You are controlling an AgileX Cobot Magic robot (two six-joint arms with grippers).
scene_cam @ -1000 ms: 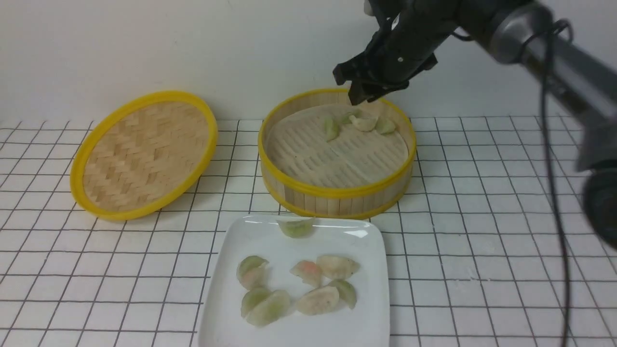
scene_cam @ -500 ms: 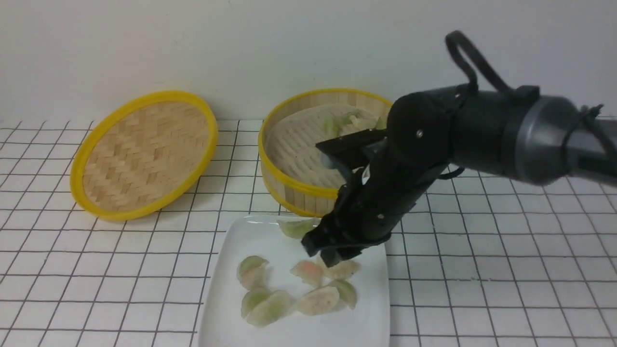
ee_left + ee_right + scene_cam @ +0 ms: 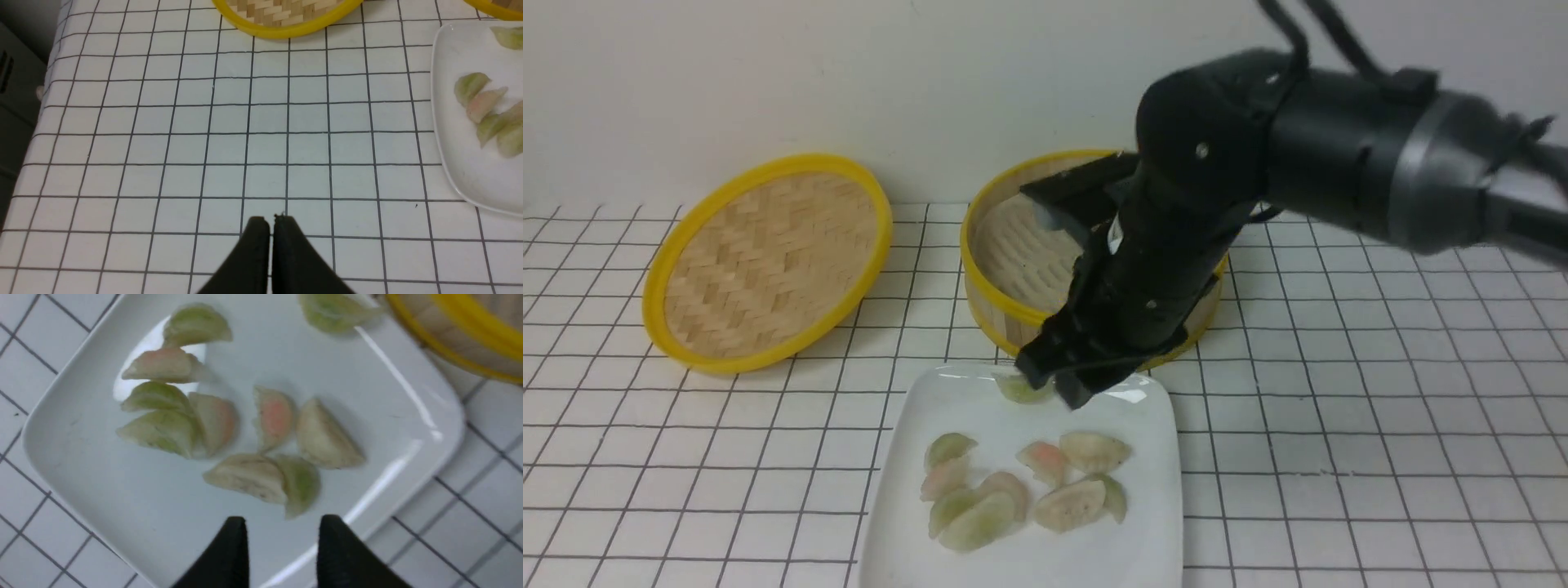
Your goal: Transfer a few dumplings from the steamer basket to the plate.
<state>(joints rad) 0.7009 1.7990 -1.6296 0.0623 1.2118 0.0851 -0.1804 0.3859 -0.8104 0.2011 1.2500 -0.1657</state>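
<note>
Several dumplings (image 3: pixel 1045 461) on the plate (image 3: pixel 1152 543) below the right gripper (image 3: pixel 1055 389)

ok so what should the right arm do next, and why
Probably lift the right gripper toward the steamer basket for another: its jaws stand open and empty above the plate, where dumplings lie. Whether any remain inside is hidden.

The table (image 3: pixel 1339 408) was white with a grid of dark lines. Near its far edge stood the steamer (image 3: pixel 1005 269). The lid (image 3: pixel 768 261) lay to its left, apart. The plate (image 3: pixel 1143 539) lay at the near edge, just before the steamer.
</note>
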